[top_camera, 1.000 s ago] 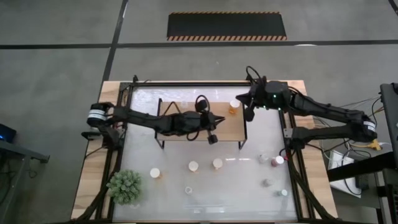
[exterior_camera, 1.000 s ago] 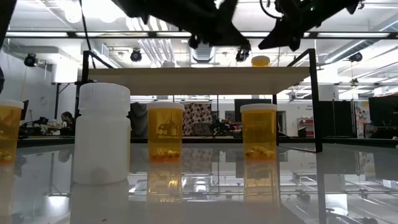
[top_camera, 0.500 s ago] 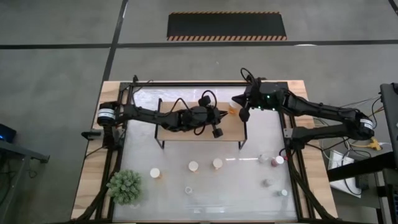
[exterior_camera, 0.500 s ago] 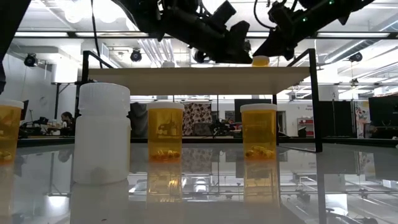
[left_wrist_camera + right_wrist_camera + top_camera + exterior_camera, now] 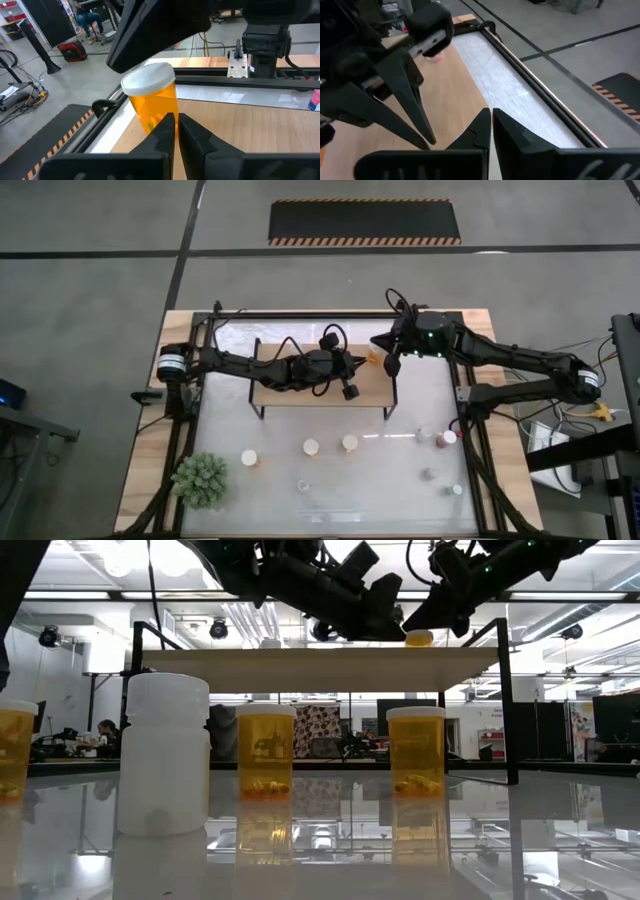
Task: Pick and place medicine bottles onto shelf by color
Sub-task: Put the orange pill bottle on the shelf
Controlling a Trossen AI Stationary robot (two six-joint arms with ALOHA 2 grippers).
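Observation:
An orange medicine bottle (image 5: 152, 102) with a white cap stands on the shelf (image 5: 370, 392) near its far right corner; it shows in the low view too (image 5: 419, 637). My left gripper (image 5: 176, 122) is shut and reaches level across the shelf, its tips right at the bottle's lower side. My right gripper (image 5: 490, 117), also shut, comes from the table's right; its dark finger (image 5: 150, 35) stands over the far side of the cap. Several more medicine bottles (image 5: 311, 447) stand on the glass table in front of the shelf. My left gripper has its shut fingertips (image 5: 169, 120) against the orange bottle's lower body (image 5: 150, 117), coming level from the table's left; whether they touch it I cannot tell. My right gripper's shut fingers stand close over the bottle's cap (image 5: 150, 80) from the far right; whether they touch it I cannot tell.
A green spiky plant (image 5: 203, 480) sits at the near left corner. In the low view a white bottle (image 5: 165, 755) and orange bottles (image 5: 266, 752) (image 5: 415, 750) stand near the camera. More bottles (image 5: 447, 437) cluster near the table's right side. The shelf's black legs (image 5: 508, 705) stand on the glass.
My left gripper has gone toward the table's right and far edge along the shelf, up to the orange bottle. My right gripper has come down and toward the left, closing in on the same bottle. Both have stayed shut, then held still.

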